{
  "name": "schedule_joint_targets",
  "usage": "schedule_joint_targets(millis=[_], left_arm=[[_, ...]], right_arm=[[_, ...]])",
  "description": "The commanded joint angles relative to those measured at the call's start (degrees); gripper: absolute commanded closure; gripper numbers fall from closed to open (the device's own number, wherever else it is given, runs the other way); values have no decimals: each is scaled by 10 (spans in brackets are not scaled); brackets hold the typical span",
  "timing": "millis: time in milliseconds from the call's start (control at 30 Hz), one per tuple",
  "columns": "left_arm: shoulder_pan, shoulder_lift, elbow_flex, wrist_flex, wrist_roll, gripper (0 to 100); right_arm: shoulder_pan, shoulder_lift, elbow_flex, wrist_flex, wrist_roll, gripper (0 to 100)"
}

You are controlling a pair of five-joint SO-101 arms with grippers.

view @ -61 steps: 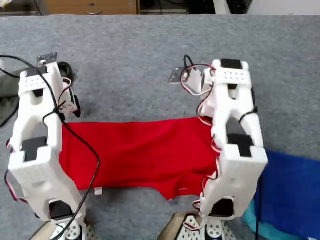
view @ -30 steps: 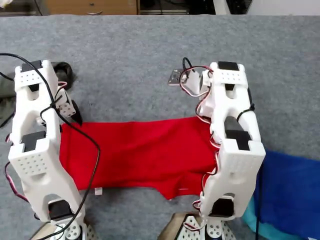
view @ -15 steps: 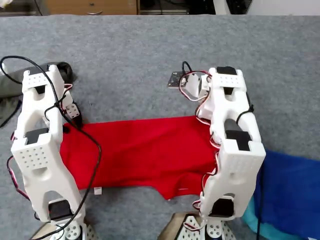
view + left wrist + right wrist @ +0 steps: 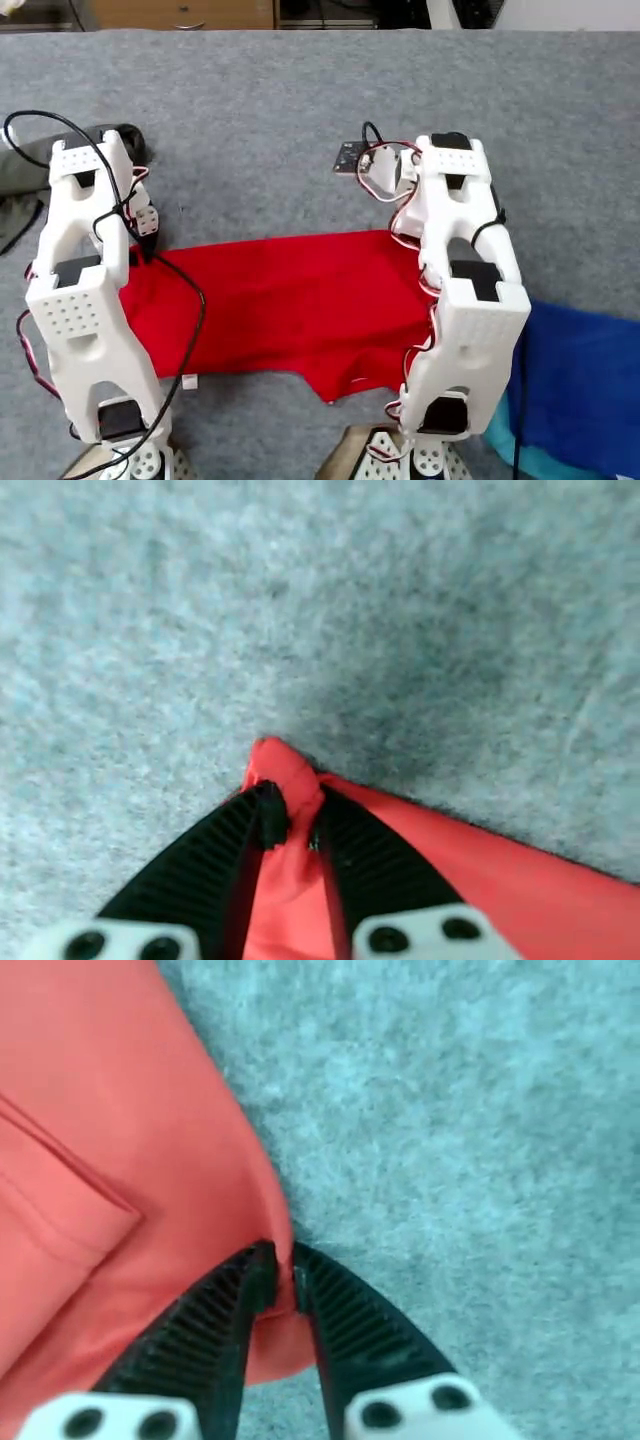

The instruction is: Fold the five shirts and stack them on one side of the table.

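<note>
A red shirt point(image 4: 285, 305) lies spread across the grey table between the two arms. My left gripper point(image 4: 292, 825) is shut on its far left corner, a bunched point of red cloth point(image 4: 283, 770) poking out between the black fingers. In the high view that arm point(image 4: 85, 290) stands over the shirt's left edge. My right gripper point(image 4: 278, 1272) is shut on the shirt's far right edge point(image 4: 262, 1195), and its arm point(image 4: 460, 280) covers the shirt's right side. A hem or seam of the red shirt point(image 4: 70, 1175) runs beside the right gripper.
A blue shirt point(image 4: 580, 385) lies at the table's right, with a teal one point(image 4: 520, 450) under its near edge. A dark grey garment point(image 4: 25, 170) sits at the far left. Grey felt stretches open beyond the red shirt. Loose cables hang off both arms.
Both arms have come down to the red shirt, and it has stayed about where it was. The left gripper closed in on the shirt's far left corner and now holds it.
</note>
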Motion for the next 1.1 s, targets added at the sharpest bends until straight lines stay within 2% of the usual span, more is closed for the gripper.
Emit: schedule_joint_targets(millis=[0, 233, 633, 900, 1067], left_arm=[[14, -1, -24, -35, 30, 980], [37, 0, -126, -35, 88, 980], [38, 1, -287, -37, 99, 979], [38, 1, -272, -81, 95, 972], [29, 1, -242, -77, 95, 845]], right_arm=[[15, -12, -10, -8, -6, 995], [25, -12, -77, -4, -47, 995], [20, -7, -177, -10, -84, 995], [-10, -2, -193, -63, -103, 991], [-17, 5, -195, -47, -103, 856]])
